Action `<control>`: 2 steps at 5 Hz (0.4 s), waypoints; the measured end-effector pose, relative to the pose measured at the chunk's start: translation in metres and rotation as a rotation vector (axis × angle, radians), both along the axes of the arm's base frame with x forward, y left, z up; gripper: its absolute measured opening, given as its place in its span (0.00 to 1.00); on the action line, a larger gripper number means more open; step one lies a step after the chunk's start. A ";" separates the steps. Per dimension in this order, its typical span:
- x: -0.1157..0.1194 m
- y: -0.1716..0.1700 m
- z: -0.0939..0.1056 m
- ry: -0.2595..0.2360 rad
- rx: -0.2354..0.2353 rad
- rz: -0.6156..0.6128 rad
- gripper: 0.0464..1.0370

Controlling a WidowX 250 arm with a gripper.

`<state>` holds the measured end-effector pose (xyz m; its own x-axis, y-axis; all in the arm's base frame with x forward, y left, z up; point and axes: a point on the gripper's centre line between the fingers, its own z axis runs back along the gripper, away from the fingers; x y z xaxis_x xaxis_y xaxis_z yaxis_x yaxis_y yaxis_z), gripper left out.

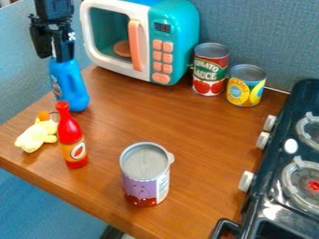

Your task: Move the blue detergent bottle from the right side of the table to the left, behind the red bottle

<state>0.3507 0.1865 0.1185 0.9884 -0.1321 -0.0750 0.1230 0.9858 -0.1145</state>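
Glossy black stove [269,161]; round metal can [146,179]; smooth blue bottle [70,86] at gripper [54,57]; jaws apart or clamped, cannot tell

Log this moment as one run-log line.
gripper: at top of blue bottle | blue bottle: upright, by toy microwave | red bottle: upright, beside yellow plush | purple-labelled can: upright

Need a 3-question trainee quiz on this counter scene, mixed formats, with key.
1. Which is nearest the claw?
a) yellow-and-blue can
b) blue bottle
c) black toy stove

2. True or false: the tomato can stands upright beside the toy microwave.

3. Fill in the colour: between the yellow plush toy and the purple-labelled can stands a ____ bottle.

Key: 1 b; 2 true; 3 red.
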 end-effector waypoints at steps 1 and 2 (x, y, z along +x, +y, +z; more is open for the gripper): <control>-0.002 -0.003 0.009 -0.027 0.012 0.017 0.97; -0.010 -0.005 0.050 -0.097 0.076 0.032 0.96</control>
